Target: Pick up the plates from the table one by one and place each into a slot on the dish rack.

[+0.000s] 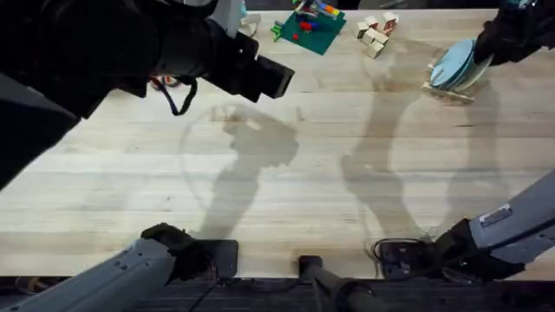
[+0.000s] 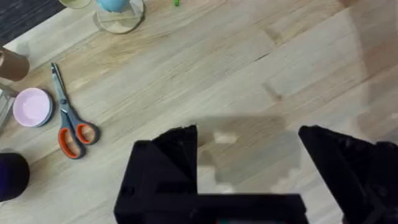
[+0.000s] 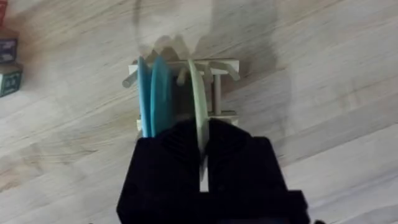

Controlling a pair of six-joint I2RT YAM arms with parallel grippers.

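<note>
Right gripper (image 3: 204, 163): seen closed on the rim of the cream-yellow plate (image 3: 196, 106), which is held upright on edge between the pegs of the dish rack (image 3: 219, 91).
Cream-yellow plate: stood in a slot of the rack, with a free gap between it and the blue plates.
Turquoise-blue plate (image 3: 163, 94): set upright in the rack, just beside a paler light-blue plate (image 3: 143, 93) in the neighbouring slot.
Dish rack: placed at the far right of the table (image 1: 286, 182) in the overhead view (image 1: 451, 87), with the right arm's dark wrist over it.
Left gripper (image 2: 249, 165): held above bare planks, its black fingers (image 2: 177, 155) spread wide apart with nothing between them.
Left arm: raised close under the overhead camera, shown large and dark across the upper left.
Other items: orange-handled scissors (image 2: 69, 118) and a small pink dish (image 2: 32, 107) are seen side by side on the table; wooden blocks (image 1: 376, 33) and a green toy base (image 1: 307, 29) lie at the far edge.
</note>
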